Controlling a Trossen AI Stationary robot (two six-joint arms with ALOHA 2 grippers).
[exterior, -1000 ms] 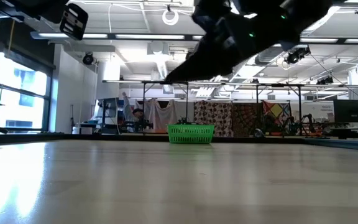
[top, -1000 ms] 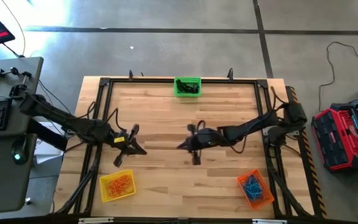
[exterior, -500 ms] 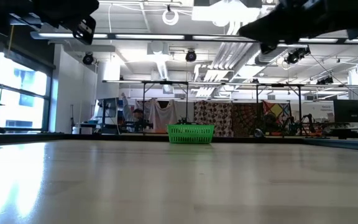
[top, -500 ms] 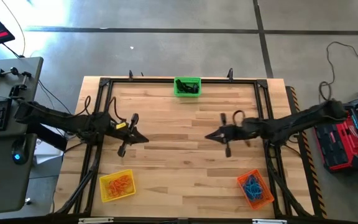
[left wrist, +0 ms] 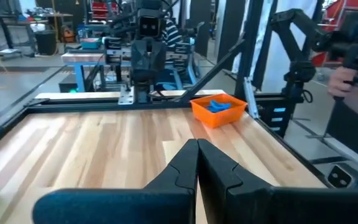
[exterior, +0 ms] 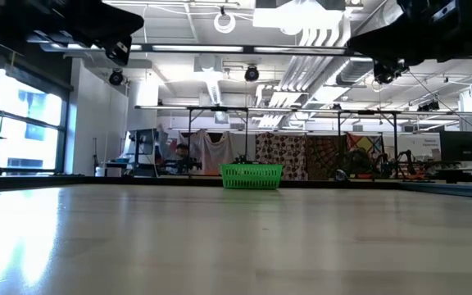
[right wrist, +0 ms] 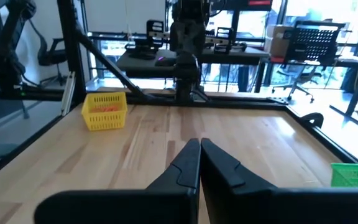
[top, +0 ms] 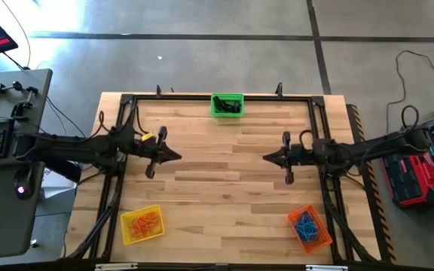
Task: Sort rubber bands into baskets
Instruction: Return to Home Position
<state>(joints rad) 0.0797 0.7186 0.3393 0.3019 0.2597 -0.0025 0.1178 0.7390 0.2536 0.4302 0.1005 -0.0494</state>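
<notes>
Sorting looks finished, and the step in hand is judged to be the move back to rest. Yellow basket [top: 123,228] sits at the near left corner of the worktop [top: 217,203] with the orange rubber bands [top: 143,222] inside. Left tool [top: 175,156] hangs above the left half of the boards, pointing toward the middle. Its fingers [left wrist: 182,168] are pressed together with nothing between them. Green basket [top: 227,96] stands at the far edge, mid-width, holding the black bands [top: 230,108]. Right tool [top: 266,158] mirrors the left one over the right half, tip toward the centre, well apart from it. Its fingers [right wrist: 219,165] are likewise clenched and empty. Orange basket [top: 324,223] is at the near right corner with the blue bands [top: 306,226] in it. No loose band shows on the planks in the high view, though one that small could be missed.

To home cleanly, each arm should probably draw straight back toward its own side at its present height. Fingers should be kept together and the sweep kept off the near baskets and the frame rails. Slow, level travel should avoid nudging a basket.
</notes>
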